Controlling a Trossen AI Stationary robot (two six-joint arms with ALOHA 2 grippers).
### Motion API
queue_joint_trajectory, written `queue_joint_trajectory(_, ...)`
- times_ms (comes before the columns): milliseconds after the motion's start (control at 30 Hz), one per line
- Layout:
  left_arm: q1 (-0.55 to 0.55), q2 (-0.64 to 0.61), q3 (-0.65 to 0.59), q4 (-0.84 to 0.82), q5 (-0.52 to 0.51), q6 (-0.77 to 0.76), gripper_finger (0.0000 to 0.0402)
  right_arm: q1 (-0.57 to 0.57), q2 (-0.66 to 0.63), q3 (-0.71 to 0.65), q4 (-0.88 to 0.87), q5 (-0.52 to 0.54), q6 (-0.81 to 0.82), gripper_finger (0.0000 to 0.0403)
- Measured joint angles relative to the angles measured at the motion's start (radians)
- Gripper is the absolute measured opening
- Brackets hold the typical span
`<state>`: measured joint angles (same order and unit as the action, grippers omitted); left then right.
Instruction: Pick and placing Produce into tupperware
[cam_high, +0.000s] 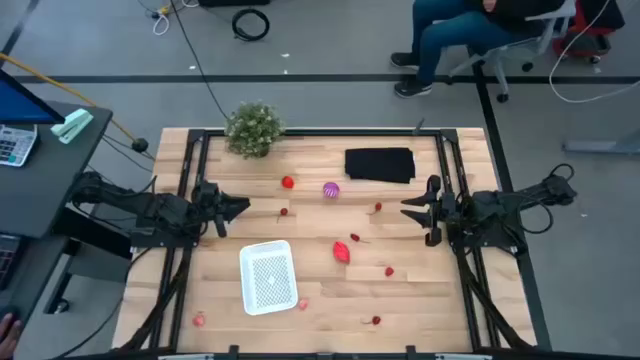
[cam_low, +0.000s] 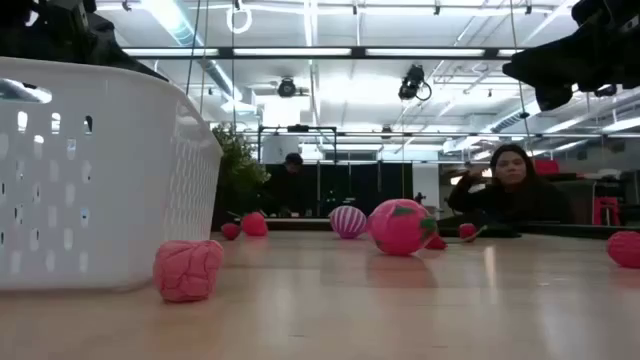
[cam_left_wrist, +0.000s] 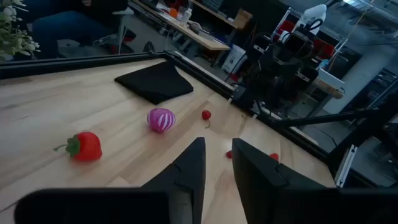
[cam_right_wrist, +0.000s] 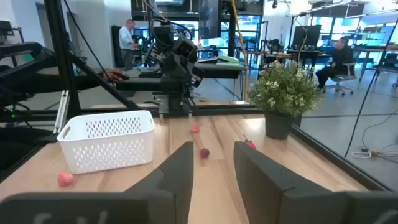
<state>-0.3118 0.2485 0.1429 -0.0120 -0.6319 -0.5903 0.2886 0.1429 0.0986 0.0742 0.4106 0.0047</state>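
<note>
The white tupperware (cam_high: 268, 277) stands on the table near its front, left of centre; it also shows in the low view (cam_low: 95, 175) and the right wrist view (cam_right_wrist: 109, 140). Small red produce pieces lie scattered on the wood: a larger red oblong (cam_high: 342, 251), a red piece with a green top (cam_high: 288, 182) (cam_left_wrist: 84, 146), and a purple striped ball (cam_high: 331, 190) (cam_left_wrist: 161, 119). A pink piece (cam_low: 187, 269) lies beside the container. My left gripper (cam_high: 243, 205) is open and empty at the table's left. My right gripper (cam_high: 407, 209) is open and empty at the right.
A bushy green plant (cam_high: 253, 129) stands at the far left of the table. A flat black cloth (cam_high: 380, 164) lies at the far right. Black frame rails run along the table's sides. People sit beyond the table.
</note>
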Motion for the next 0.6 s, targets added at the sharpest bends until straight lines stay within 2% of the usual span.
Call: queue_joint_trajectory(600, 0.000, 0.000, 0.000, 0.000, 0.000, 0.000, 0.0094, 0.000, 0.000, 0.000, 0.000, 0.000, 0.000, 0.0123)
